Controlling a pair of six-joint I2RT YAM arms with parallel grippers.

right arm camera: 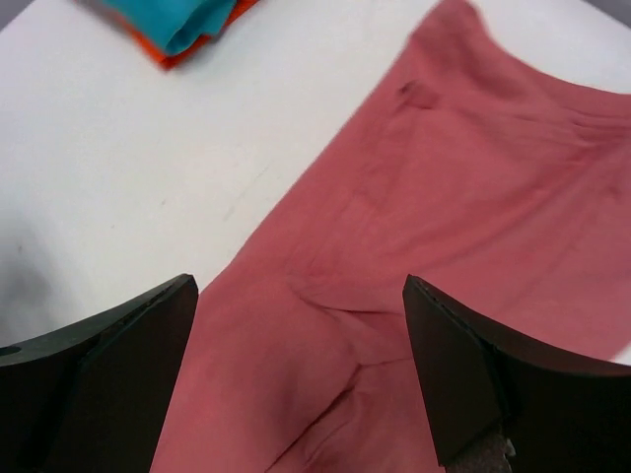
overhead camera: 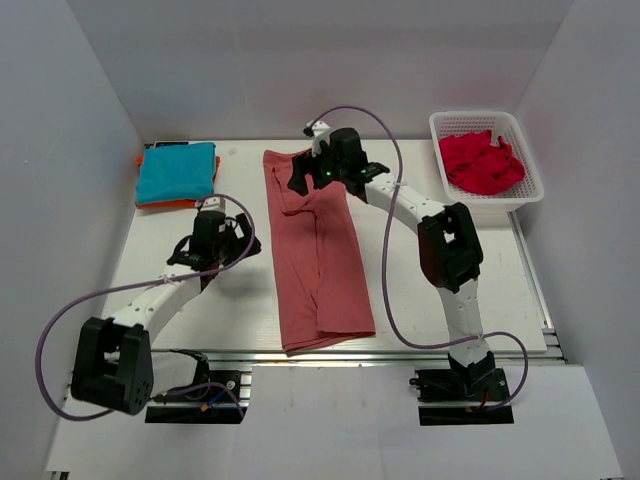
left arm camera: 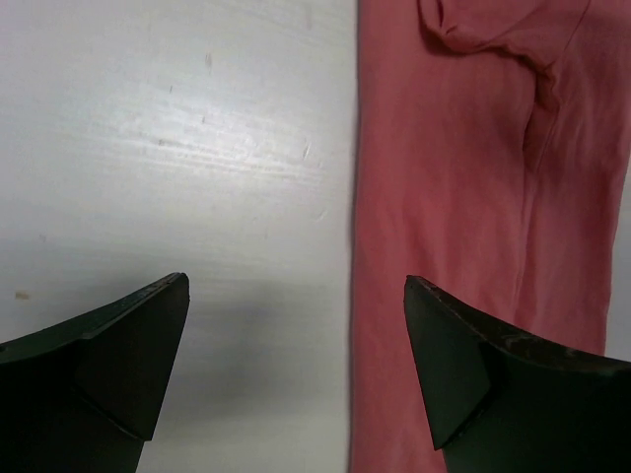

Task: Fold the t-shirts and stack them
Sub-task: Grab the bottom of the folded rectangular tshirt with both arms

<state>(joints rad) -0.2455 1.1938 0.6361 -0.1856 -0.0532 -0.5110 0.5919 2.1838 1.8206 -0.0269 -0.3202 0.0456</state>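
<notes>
Salmon-red t-shirt [overhead camera: 318, 260], long axis near-to-far, sleeve end far

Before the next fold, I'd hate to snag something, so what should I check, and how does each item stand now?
1. Left gripper open and empty: ok.
2. Right gripper open above the salmon-red shirt, gripping nothing: ok.
3. Shirt's left edge to the right of the left gripper's fingers: ok.
4. Salmon-red shirt lying as a long flat strip: ok.
5. Its lower layers aligned: cannot tell.
6. Teal shirt on orange shirt, apart from the strip: ok.
</notes>
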